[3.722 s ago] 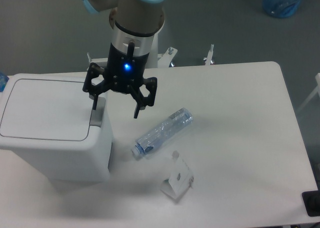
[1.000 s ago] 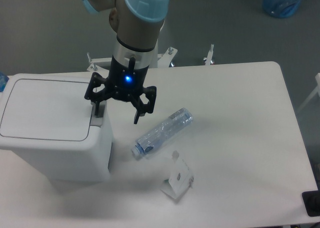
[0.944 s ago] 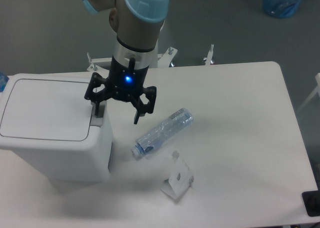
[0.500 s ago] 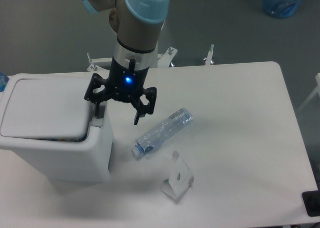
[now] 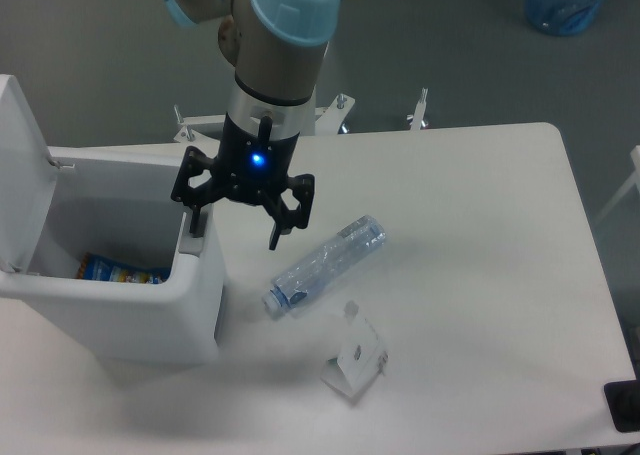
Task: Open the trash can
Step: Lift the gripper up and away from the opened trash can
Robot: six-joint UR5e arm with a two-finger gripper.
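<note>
Hand: your hand [image 5: 234, 225] hangs with its two black fingers spread wide and holding nothing; a blue light glows on its body.
Left finger: its tip [image 5: 196, 218] is down on the grey push-button strip [image 5: 195, 237] at the bin's right rim.
Right finger: its tip points down over bare bench [image 5: 470, 275], clear of the bin.
Trash can: the trash can [image 5: 125, 275] sits at the hand's 9 o'clock, at the left end of the bench, touching your left fingertip.
Lid: the lid [image 5: 22, 170] stands upright at the bin's far left, so the can is open.
Inside: you can see a blue and orange packet [image 5: 120, 270] lying on the bottom.
Bottle: a clear plastic bottle [image 5: 325, 265] lies on its side at the hand's 4 o'clock, just beside the right fingertip but apart from it.
Small item: a white folded piece [image 5: 355, 360] sits at 5 o'clock, near the bottle.
</note>
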